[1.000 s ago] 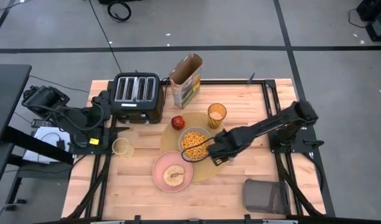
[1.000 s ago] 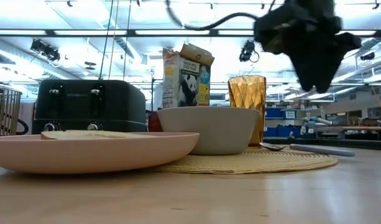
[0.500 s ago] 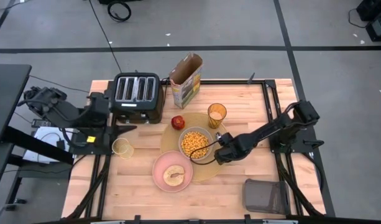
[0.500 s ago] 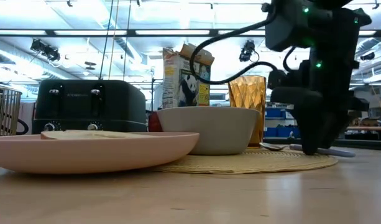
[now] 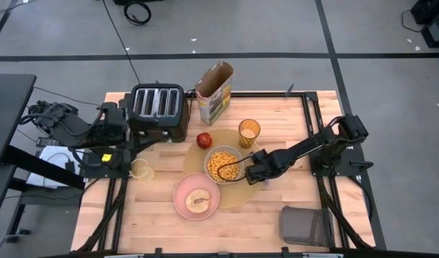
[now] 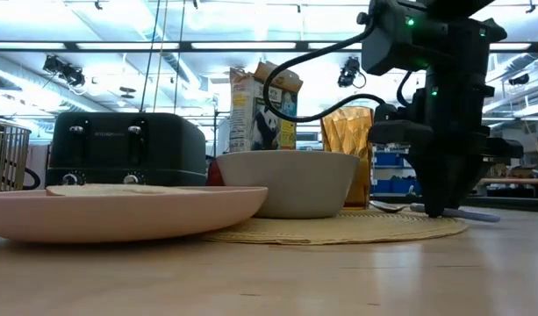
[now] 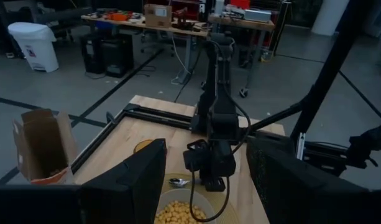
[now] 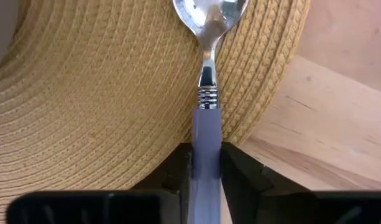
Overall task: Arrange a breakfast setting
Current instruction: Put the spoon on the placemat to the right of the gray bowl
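Note:
The round tan placemat (image 5: 240, 192) carries the pale grey bowl (image 5: 223, 165) of cereal and the amber tumbler (image 5: 249, 132). The pink plate (image 5: 197, 196) with a round of bread overlaps the mat's near left edge. The red apple (image 5: 204, 140) sits at the mat's far left edge. The spoon (image 8: 206, 37) lies with its bowl on the mat's right edge and its bluish handle over the wood. My right gripper (image 5: 253, 174) is down at the spoon and shut on its handle. My left gripper (image 7: 206, 177) is open and empty beside the toaster. My right gripper pinches the spoon's bluish handle (image 8: 206, 146) between its two fingers (image 8: 240, 174), behind the metal collar. The fingers come from above, pointing down, one on each side of the handle. The spoon's bowl (image 6: 387, 207) rests on the mat, and the handle's free end (image 6: 477, 213) sticks out past the fingers, low over the table.
A black four-slot toaster (image 5: 158, 109) and an open cereal box (image 5: 214, 92) stand at the far side. A clear glass (image 5: 140, 170) stands at the left, a dark mesh basket (image 5: 303, 226) at the near right corner.
My right gripper has come down from above the mat's right edge onto the spoon's handle. The mat with bowl, tumbler and plate has slid slightly toward the table's left. My left arm has swung toward the toaster.

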Action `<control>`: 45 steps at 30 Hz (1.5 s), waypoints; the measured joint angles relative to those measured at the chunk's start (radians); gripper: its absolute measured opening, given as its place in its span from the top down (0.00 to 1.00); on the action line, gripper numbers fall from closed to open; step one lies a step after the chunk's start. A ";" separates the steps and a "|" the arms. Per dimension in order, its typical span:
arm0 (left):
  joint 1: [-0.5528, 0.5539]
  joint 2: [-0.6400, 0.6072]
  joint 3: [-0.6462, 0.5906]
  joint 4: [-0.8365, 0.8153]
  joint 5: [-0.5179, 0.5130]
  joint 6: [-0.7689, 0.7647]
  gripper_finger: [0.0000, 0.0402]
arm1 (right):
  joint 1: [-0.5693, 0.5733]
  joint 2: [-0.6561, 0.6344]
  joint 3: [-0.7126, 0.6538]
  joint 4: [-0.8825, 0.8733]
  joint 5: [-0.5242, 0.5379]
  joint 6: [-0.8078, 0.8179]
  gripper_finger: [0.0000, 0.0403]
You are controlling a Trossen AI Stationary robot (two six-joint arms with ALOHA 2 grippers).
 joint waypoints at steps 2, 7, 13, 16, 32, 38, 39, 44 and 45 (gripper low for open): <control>0.000 0.000 0.000 0.000 0.000 0.000 0.43 | -0.002 -0.001 0.001 0.006 -0.004 0.007 0.83; 0.000 -0.002 0.000 -0.007 -0.008 0.013 0.43 | -0.002 0.002 0.032 -0.009 -0.008 0.043 0.84; 0.000 -0.014 0.000 -0.010 -0.037 0.023 0.43 | -0.002 0.002 0.097 -0.042 -0.014 0.118 0.81; 0.000 -0.025 0.000 -0.014 -0.040 0.027 0.43 | -0.007 0.001 0.105 -0.044 0.007 0.192 0.81; -0.002 -0.042 0.000 -0.015 -0.033 0.065 0.43 | -0.041 0.013 0.063 0.046 0.071 0.327 0.81; -0.023 -0.042 0.000 -0.014 -0.032 0.068 0.43 | -0.041 0.018 0.063 0.074 0.060 0.315 0.73; -0.027 -0.042 0.000 -0.015 -0.032 0.068 0.43 | -0.042 0.018 0.063 0.070 0.060 0.313 0.71; -0.032 -0.042 0.000 -0.014 -0.031 0.067 0.43 | -0.045 0.013 0.063 0.070 0.039 0.286 0.67; -0.032 -0.042 0.000 -0.013 -0.031 0.066 0.43 | -0.045 0.004 0.063 0.070 0.029 0.270 0.66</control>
